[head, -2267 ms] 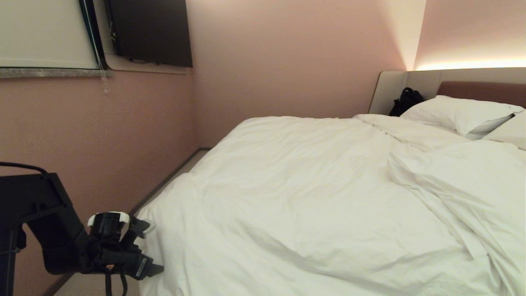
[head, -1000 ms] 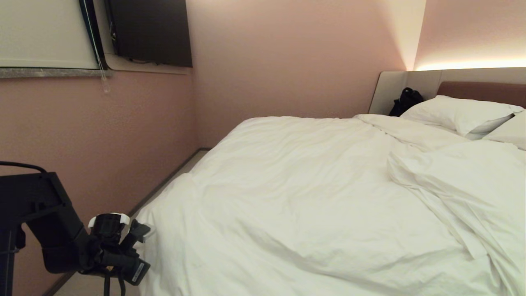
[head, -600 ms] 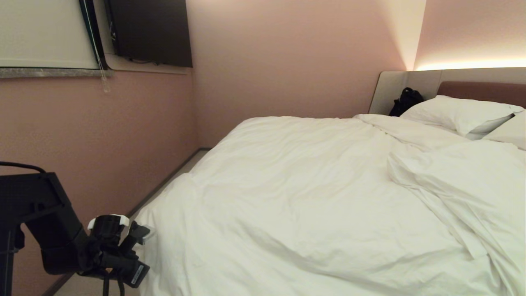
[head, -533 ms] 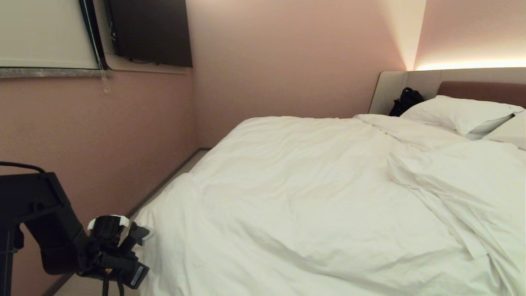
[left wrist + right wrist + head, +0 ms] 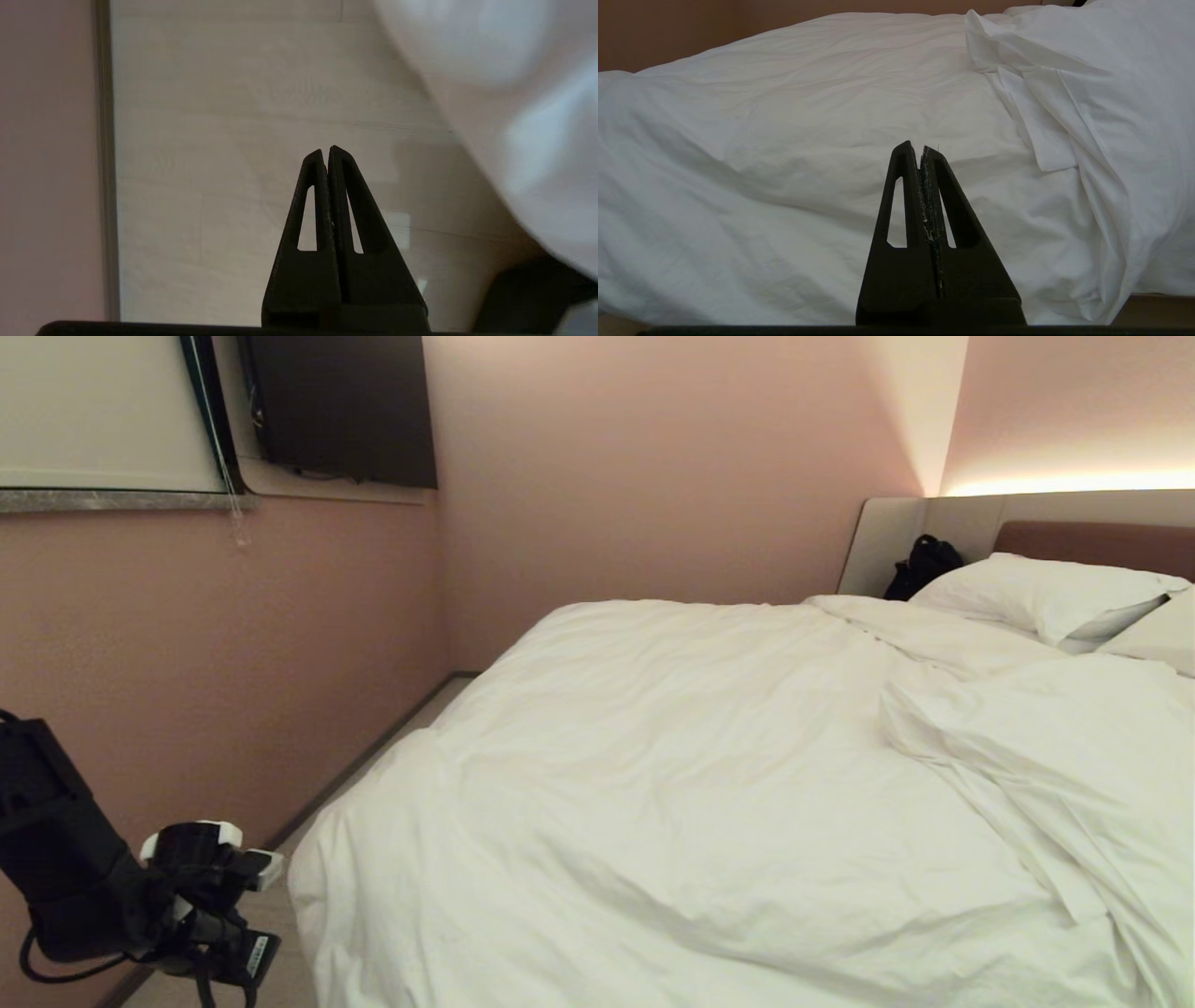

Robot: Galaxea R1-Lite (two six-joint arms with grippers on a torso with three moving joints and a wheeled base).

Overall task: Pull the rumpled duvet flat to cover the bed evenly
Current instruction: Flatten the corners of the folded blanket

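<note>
Pink walls close in on two sides of the bed [image 5: 1092,537], and the duvet [image 5: 709,784] lies across nearly all of the mattress, draped over the near left corner, with a thick fold doubled back toward the right side below the pillows [image 5: 1036,593]. It looks bulky yet soft: I'd expect it to sag and drag rather than slide, and a pinch of cover alone might slip off the filling. The doubled-back flap's edge, or a corner, seems the sensible place to take hold.

From the head view, the left gripper [image 5: 219,957] hangs low beside the bed's left corner, apart from the cloth. Its wrist view shows what the head view cannot: fingers pressed together over bare pale floor [image 5: 261,116]. The right gripper [image 5: 920,148], absent from the head view, is likewise closed and empty, facing the fold.
</note>
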